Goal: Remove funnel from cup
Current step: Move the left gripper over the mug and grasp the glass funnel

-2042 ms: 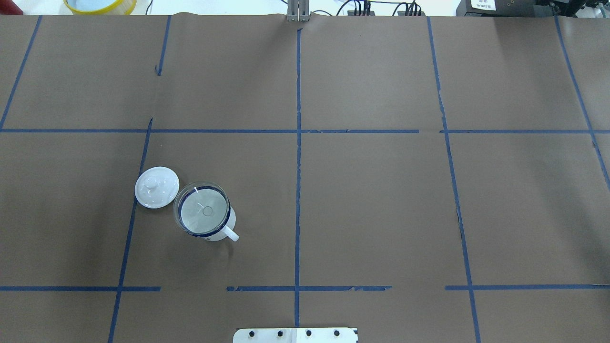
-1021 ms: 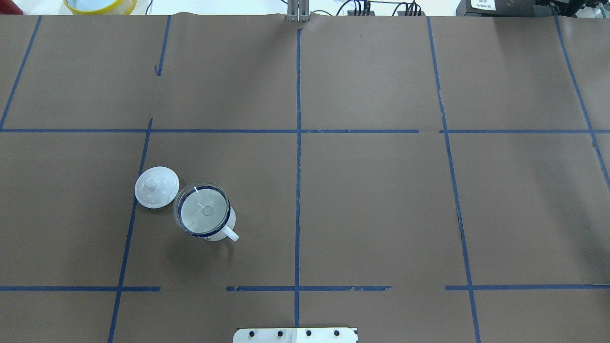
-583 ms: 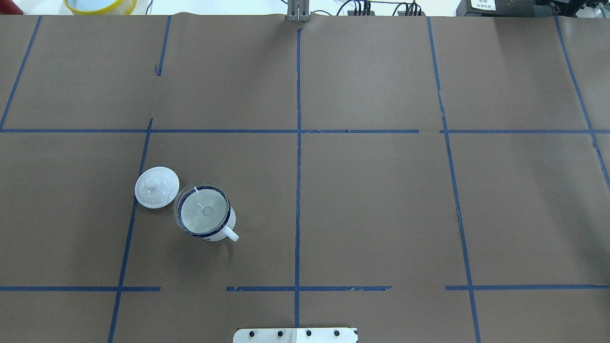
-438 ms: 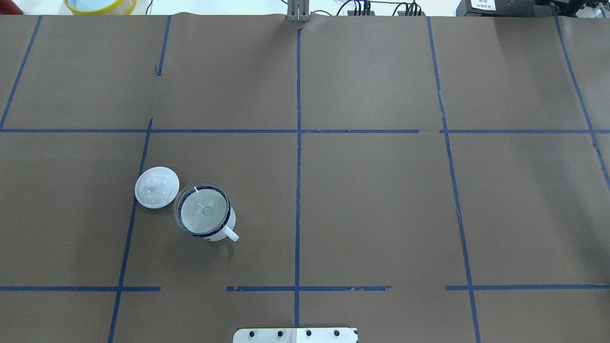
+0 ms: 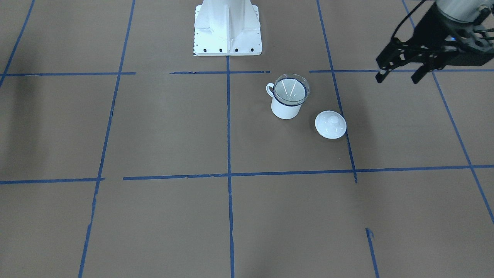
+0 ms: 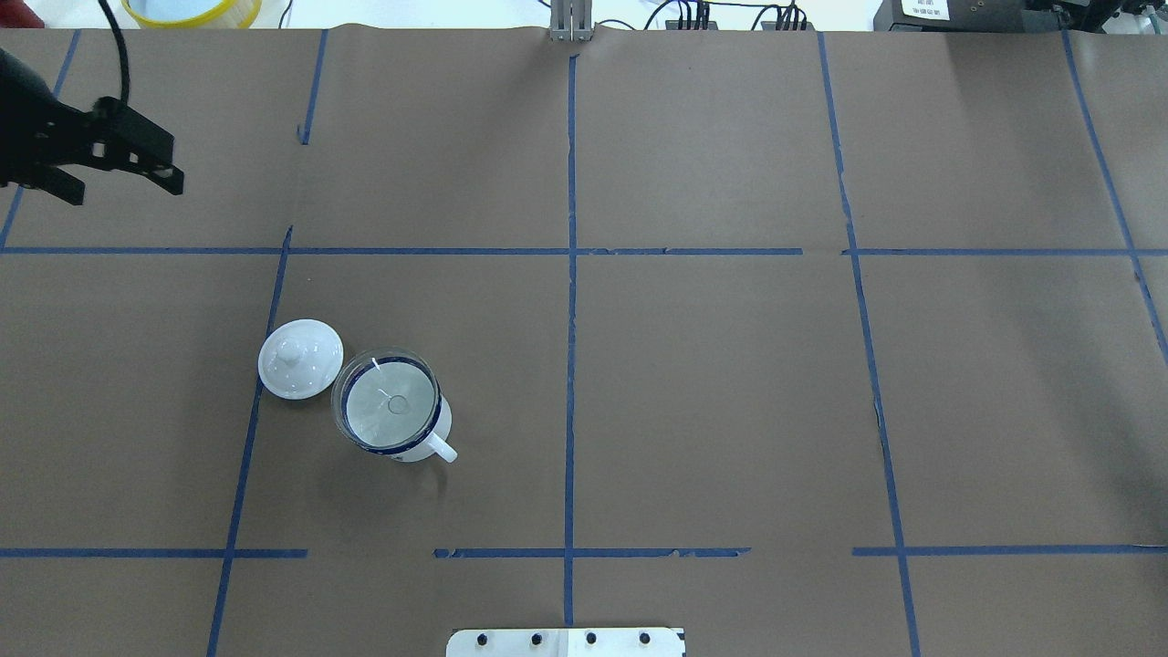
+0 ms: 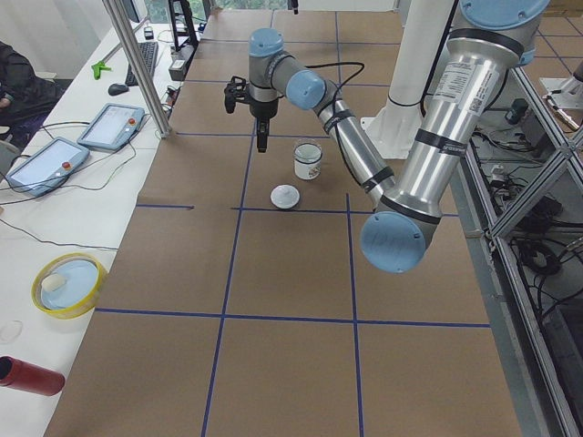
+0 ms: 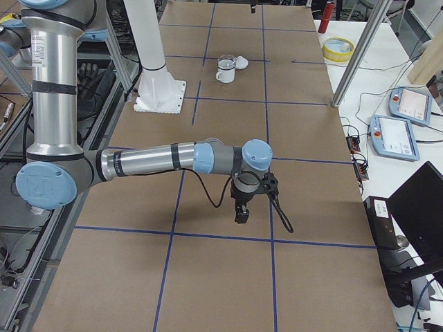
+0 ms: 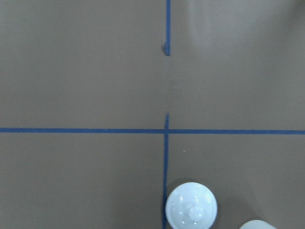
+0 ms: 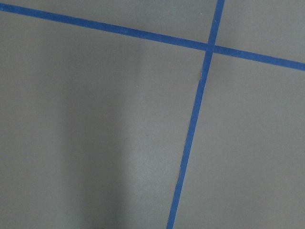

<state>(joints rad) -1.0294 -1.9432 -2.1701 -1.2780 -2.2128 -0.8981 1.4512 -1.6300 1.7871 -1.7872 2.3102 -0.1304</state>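
Observation:
The cup (image 6: 412, 453), a white enamel mug with a dark blue rim, stands upright left of the table's middle. The clear funnel (image 6: 391, 403) sits in its mouth. Both show in the front view: cup (image 5: 285, 110) and funnel (image 5: 290, 89). My left gripper (image 6: 123, 190) is open and empty, in the air far beyond and to the left of the cup; it also shows in the front view (image 5: 397, 80). My right gripper (image 8: 242, 211) shows only in the right side view, far from the cup; I cannot tell if it is open or shut.
A round white domed lid (image 6: 300, 358) lies right beside the cup on its left; the left wrist view shows it (image 9: 191, 206). A yellow bowl (image 6: 192, 9) sits past the far left table edge. The robot base (image 5: 227, 27) is at the near edge.
My left gripper has come into the overhead view at the far left; it was out of view before. The cup, funnel and lid have not moved.

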